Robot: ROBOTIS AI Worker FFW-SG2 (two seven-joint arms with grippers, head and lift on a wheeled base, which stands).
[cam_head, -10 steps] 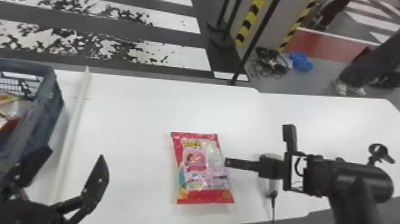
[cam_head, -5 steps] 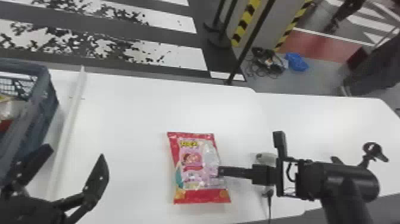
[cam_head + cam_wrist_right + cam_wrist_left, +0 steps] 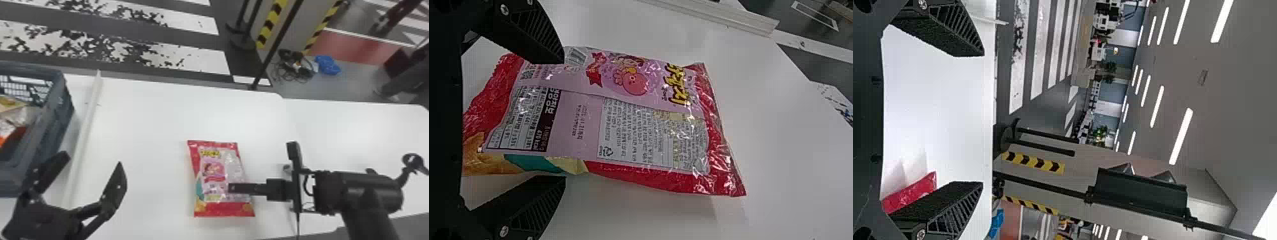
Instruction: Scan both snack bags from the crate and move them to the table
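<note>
Your right gripper (image 3: 563,120) is spread at the right side of the snack bag (image 3: 214,172) — closer than your spread left gripper (image 3: 93,159). The bag lies on the table (image 3: 153,121), long axis running away from the robot.

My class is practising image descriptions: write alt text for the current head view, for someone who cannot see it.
A red and pink snack bag lies on a white table, the right gripper over its right side. At left, the left gripper is open near a blue-grey crate holding more packaging.
</note>
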